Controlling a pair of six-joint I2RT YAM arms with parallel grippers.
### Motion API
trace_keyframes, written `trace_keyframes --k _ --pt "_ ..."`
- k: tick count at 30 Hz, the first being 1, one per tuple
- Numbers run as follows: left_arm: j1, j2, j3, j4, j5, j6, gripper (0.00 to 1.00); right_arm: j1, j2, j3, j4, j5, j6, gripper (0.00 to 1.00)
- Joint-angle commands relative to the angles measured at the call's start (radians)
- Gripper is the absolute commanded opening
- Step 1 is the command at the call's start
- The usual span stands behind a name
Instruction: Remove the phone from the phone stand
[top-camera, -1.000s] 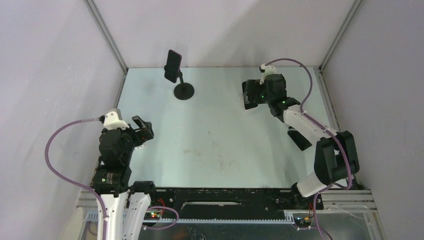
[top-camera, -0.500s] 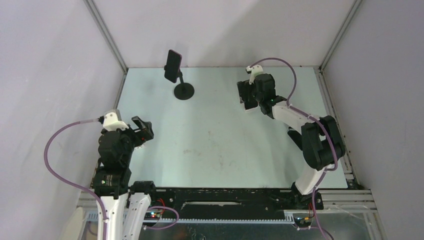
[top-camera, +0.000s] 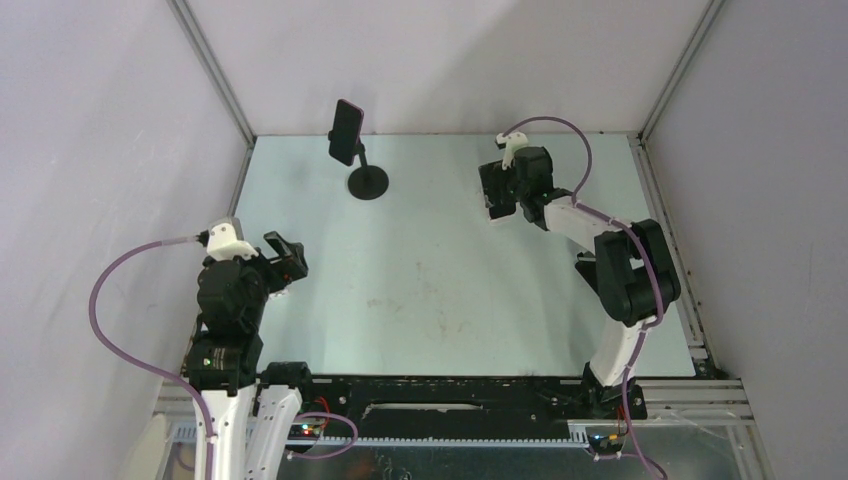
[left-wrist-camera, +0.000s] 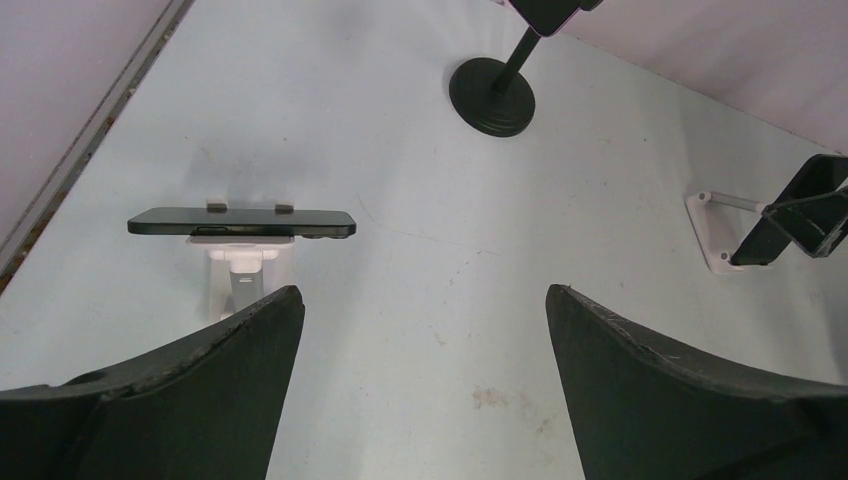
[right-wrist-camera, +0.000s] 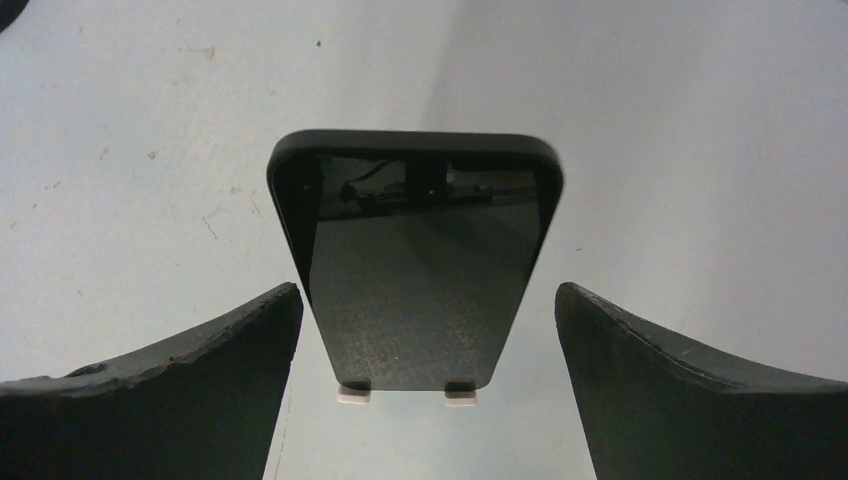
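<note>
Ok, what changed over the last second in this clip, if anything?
The right arm folded its elbow inward, and the right hand edged left at the phone on the white stand, open, gripping nothing. The left hand and the phone on the black stand stayed put.

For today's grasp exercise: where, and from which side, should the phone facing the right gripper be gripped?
Probably pinch the phone by its long side edges, coming from its glossy face. It leans back on the stand, whose tabs hold the bottom edge, leaving both sides free.
</note>
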Motion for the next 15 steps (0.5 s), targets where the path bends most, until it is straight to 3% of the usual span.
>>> trace_keyframes --k 1,15 --pt "-0.001 0.01 -0.01 0.035 0.004 0.013 0.98 0.003 0.032 0.049 0.026 -0.039 -0.004 1.0" --pt "-0.002 0.009 -0.01 0.033 -0.005 0.011 0.98 -0.019 0.088 0.096 0.007 -0.089 0.03 0.9"
